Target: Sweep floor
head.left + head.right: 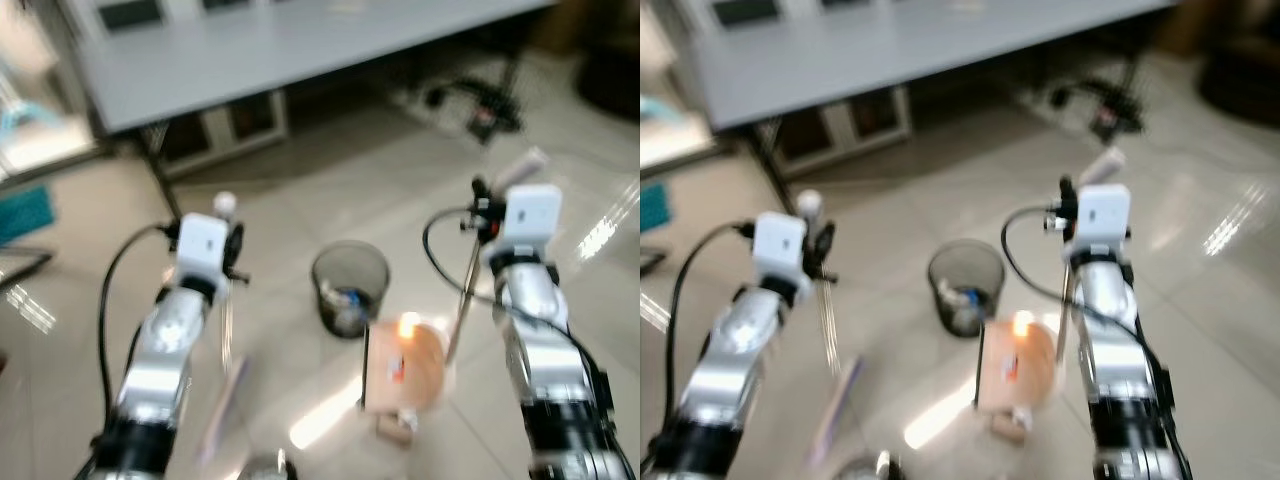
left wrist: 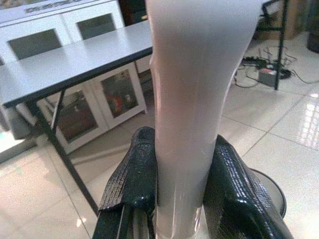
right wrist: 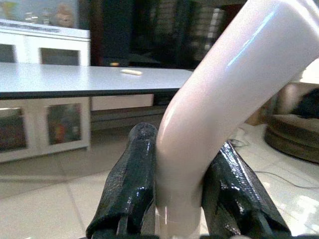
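My left gripper (image 1: 232, 252) is shut on the pale broom handle (image 2: 192, 99), which stands nearly upright. Its thin stick (image 1: 228, 330) runs down to a blurred lilac broom head (image 1: 225, 400) on the tiled floor. My right gripper (image 1: 482, 215) is shut on the curved pale handle (image 3: 214, 109) of the dustpan. The metal rod (image 1: 462, 300) slants down to the orange dustpan (image 1: 405, 365), which lies on the floor between my arms with some debris in it. A small brown scrap (image 1: 397, 425) lies at the pan's near edge.
A black mesh bin (image 1: 350, 285) with litter inside stands just beyond the dustpan. Further back is a long grey table (image 1: 300, 50) on dark legs, with white cabinets (image 2: 89, 99) under it. Cables and a power strip (image 1: 480, 105) lie at the right.
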Robot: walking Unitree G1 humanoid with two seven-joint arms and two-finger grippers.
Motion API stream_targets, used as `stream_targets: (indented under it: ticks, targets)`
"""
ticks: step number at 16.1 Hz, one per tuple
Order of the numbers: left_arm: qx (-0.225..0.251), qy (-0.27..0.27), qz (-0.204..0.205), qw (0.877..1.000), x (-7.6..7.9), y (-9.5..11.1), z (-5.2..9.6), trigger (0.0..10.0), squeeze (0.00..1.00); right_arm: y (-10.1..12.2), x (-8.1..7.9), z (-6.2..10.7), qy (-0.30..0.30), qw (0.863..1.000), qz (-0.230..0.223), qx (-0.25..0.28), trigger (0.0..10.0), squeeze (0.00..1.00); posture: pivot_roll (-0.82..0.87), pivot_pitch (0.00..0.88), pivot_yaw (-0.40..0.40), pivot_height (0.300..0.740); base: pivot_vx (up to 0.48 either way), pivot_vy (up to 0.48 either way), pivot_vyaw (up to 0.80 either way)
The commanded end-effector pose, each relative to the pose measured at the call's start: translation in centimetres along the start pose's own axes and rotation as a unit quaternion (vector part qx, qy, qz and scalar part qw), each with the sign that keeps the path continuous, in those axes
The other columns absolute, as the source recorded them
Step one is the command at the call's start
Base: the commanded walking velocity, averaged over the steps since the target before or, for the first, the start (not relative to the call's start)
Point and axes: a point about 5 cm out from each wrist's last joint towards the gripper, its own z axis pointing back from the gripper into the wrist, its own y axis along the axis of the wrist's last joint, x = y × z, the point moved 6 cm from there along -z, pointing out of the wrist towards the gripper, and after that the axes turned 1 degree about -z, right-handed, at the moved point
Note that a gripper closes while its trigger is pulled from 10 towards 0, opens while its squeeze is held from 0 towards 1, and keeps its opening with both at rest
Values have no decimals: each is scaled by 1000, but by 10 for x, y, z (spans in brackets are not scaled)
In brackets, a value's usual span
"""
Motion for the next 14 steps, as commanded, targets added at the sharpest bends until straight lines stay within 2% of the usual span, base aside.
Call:
stream_targets:
  ticks: [1,5,7,11,14]
  targets:
    - [8,1,-10,1000,-3,5,-2,10000,0,9,-2,-1,-1,1000,-4,17,10000,0,27,62,58,740,0,-307,800]
    - [8,-4,-11,1000,0,3,-6,10000,0,10,5,2,-14,1000,-11,19,10000,0,15,70,72,740,0,-305,800]
    - [8,3,-5,1000,-3,2,-6,10000,0,11,7,3,-18,999,-37,22,10000,0,11,73,66,740,0,-319,0]
    - [9,6,-4,1000,-2,2,-6,10000,0,8,6,3,-10,999,-40,17,10000,0,11,74,63,740,0,-336,0]
    - [9,8,-4,1000,-2,2,-6,10000,0,7,1,2,1,1000,-23,12,10000,0,14,77,61,740,0,-336,0]
